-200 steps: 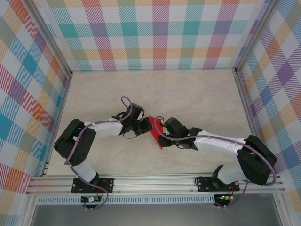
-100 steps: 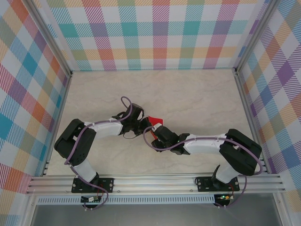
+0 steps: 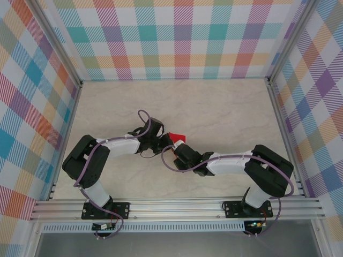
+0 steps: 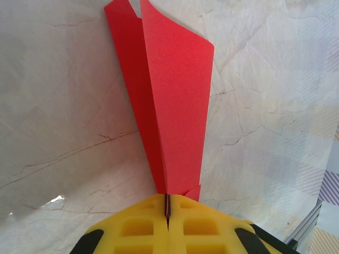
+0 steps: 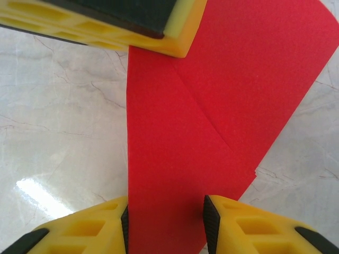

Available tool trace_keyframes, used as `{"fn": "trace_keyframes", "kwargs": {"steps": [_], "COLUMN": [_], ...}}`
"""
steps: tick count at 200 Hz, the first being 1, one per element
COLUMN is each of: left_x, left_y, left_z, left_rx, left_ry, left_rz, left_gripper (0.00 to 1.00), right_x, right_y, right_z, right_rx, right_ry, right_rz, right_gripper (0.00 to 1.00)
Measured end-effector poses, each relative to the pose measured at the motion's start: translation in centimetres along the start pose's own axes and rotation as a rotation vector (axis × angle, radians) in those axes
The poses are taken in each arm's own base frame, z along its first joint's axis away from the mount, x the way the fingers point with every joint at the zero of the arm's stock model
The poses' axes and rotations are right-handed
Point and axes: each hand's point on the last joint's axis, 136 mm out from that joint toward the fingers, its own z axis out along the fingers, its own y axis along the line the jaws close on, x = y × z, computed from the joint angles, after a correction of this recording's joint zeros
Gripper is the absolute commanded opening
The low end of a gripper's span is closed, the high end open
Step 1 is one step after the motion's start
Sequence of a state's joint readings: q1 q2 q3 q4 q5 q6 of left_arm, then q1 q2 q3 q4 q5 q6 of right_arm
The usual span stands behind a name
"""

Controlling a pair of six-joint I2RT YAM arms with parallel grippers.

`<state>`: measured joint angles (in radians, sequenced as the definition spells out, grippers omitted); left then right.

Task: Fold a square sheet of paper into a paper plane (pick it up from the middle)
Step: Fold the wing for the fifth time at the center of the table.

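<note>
a: where's the paper plane (image 4: 172, 106)?
b: over the middle of the table (image 3: 225, 107), my left gripper (image 4: 167, 203) pinching it; right gripper (image 5: 165, 214) spread astride it. closing off the crease, i'd likely buckle it.

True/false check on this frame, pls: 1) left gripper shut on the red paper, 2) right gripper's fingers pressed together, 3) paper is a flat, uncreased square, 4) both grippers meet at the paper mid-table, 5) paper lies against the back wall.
1. True. The left gripper is shut on the narrow end of the red paper.
2. False. The right gripper is open; its fingers stand apart with the paper running between them.
3. False. The paper is folded into overlapping layers, with a diagonal crease visible in the right wrist view.
4. True. Both grippers are at the paper, near the middle of the table.
5. False. It is well clear of the back wall.
</note>
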<state>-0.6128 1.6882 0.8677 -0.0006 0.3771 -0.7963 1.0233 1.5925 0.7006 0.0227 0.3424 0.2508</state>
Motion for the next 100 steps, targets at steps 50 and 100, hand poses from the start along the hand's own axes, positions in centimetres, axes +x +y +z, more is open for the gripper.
{"fn": "trace_keyframes", "kwargs": {"steps": [50,100], "left_x": [0.05,0.04], "left_y": [0.15,0.13], "left_z": [0.13,0.13], "left_rx": [-0.004,-0.003], "left_ry": [0.003,0.003], "left_rz": [-0.002,-0.002], "left_gripper": [0.02,0.02], "right_x": [-0.25,-0.95], "right_y": [-0.12,0.11], "right_z": [-0.03,-0.10], "right_rx": [0.009,0.008], "right_ry": [-0.007,-0.021], "right_rz": [-0.004,-0.007], "right_gripper": [0.33,0.33]}}
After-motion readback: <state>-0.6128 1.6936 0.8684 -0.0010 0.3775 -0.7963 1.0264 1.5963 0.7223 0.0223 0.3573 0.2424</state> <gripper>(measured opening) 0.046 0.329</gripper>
